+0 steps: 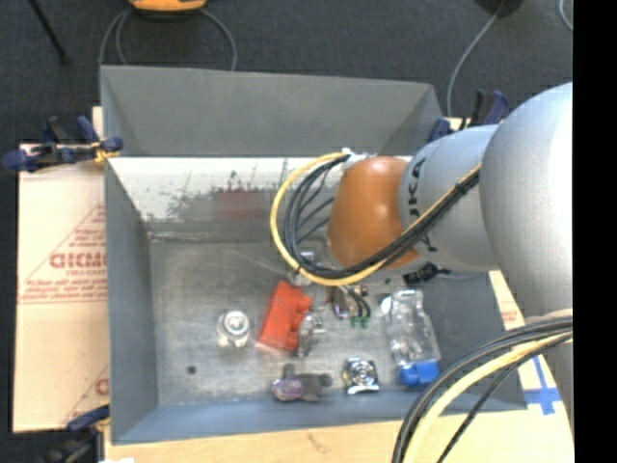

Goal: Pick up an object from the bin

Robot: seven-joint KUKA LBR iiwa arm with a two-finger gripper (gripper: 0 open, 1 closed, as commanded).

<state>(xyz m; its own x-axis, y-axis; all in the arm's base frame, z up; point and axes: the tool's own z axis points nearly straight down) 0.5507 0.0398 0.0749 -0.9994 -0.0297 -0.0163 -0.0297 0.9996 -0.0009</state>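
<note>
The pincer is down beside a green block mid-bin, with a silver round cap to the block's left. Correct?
Not quite. The camera view shows the block is orange-red, not green. The pincer is down beside it, and the silver round cap lies to the block's left.

Partly hidden black letters, approx. "KA", on grey arm (501, 191) by its orange cover (366, 210)

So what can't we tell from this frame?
Camera view:
1. The gripper: mostly hidden under the arm's orange cover and cables; contact with the red block beside it is unclear.
2. Right side of the bin: covered by the arm.
3. The purplish thing at the front wall: too small to identify.
</note>
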